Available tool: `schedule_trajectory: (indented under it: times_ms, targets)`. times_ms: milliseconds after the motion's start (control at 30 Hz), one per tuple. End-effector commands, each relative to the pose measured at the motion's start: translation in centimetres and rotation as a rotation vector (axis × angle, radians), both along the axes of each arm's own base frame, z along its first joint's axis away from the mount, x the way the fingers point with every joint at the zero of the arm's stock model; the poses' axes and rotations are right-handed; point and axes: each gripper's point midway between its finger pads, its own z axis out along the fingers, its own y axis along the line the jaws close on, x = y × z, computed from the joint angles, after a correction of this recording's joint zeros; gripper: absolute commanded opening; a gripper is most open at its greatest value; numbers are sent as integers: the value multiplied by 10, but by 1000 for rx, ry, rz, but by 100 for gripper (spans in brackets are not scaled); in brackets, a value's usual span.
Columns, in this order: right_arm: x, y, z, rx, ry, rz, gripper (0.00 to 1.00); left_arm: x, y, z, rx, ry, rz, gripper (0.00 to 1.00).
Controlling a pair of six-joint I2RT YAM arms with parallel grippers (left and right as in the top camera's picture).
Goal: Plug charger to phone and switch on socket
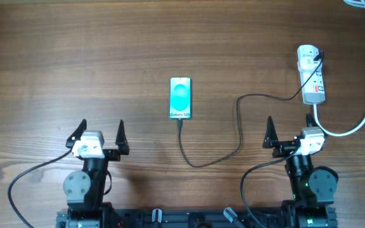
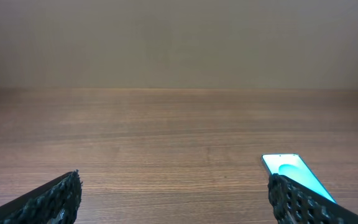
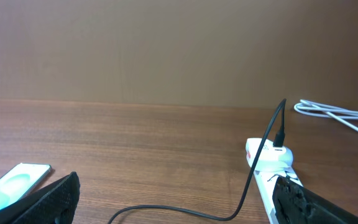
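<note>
The phone (image 1: pixel 180 98) lies flat mid-table, teal screen lit, text at its near edge. The charger's thin black cable (image 1: pixel 239 130) runs from the phone's near edge in a loop to the right and up to a white plug on the socket (image 1: pixel 312 75), a white block with red markings at far right. My left gripper (image 1: pixel 100 133) is open and empty, left of and nearer than the phone. My right gripper (image 1: pixel 290 132) is open and empty, just in front of the socket. The phone (image 2: pixel 294 173) shows in the left wrist view; the socket (image 3: pixel 271 168) and cable (image 3: pixel 253 171) show in the right wrist view.
A thick white cord (image 1: pixel 360 123) leaves the socket's near end, loops right and runs up off the far right edge. It also shows in the right wrist view (image 3: pixel 334 113). Black base cables (image 1: pixel 27 177) curl near both arm bases at the front edge.
</note>
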Motion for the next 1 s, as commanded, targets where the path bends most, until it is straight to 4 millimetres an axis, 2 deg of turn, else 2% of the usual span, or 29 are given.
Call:
schedule_trajectory:
  times_ms: [0,967]
  targets:
    - [0,-3,2,14,-11,-18,100,0,5,-2,27,0,25,100]
    - [0,-3,2,14,-11,-18,100,0,2,-1,26,-4,6,100]
